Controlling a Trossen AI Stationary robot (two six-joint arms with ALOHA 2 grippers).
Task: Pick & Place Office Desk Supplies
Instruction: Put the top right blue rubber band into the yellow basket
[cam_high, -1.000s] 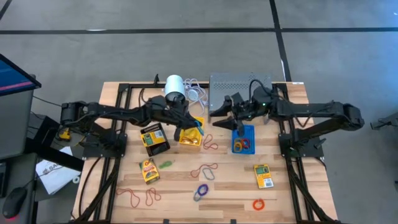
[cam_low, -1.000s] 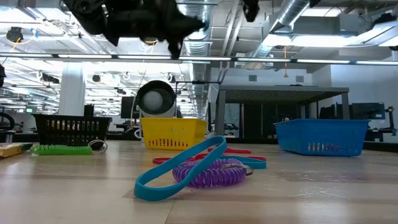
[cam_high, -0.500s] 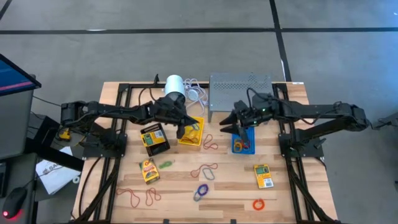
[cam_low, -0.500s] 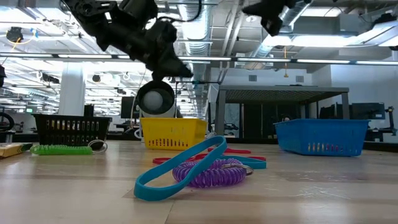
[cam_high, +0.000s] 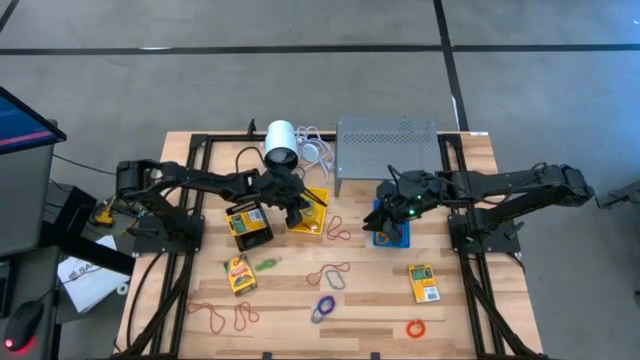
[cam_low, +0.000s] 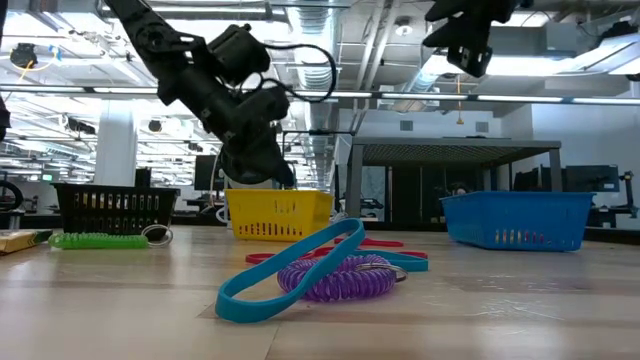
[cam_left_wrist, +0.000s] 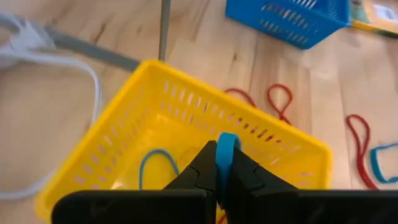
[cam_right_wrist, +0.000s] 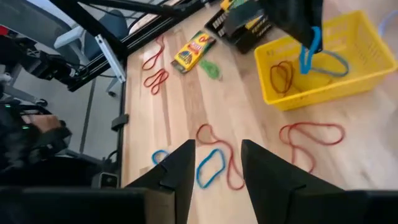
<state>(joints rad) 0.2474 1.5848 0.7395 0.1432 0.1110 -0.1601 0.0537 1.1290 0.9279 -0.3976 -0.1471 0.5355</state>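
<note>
The left gripper (cam_left_wrist: 219, 180) has its fingers pinched on a thin blue rubber-band loop (cam_left_wrist: 226, 149), held above the small yellow slotted plastic bin (cam_left_wrist: 118, 134) at centre frame in the left wrist view; in the high view this bin (cam_high: 306, 212) sits at mid-bench. Likely risk: the limp band clings to a finger on release, or drapes over the bin's rim and slips onto the wooden bench (cam_high: 370, 285). The band hangs as a narrow, slack strip; another blue loop (cam_left_wrist: 157, 169) already lies inside. The right gripper (cam_right_wrist: 216, 163) hovers by the small blue bin (cam_high: 392, 226), fingers parted, holding nothing.
</note>
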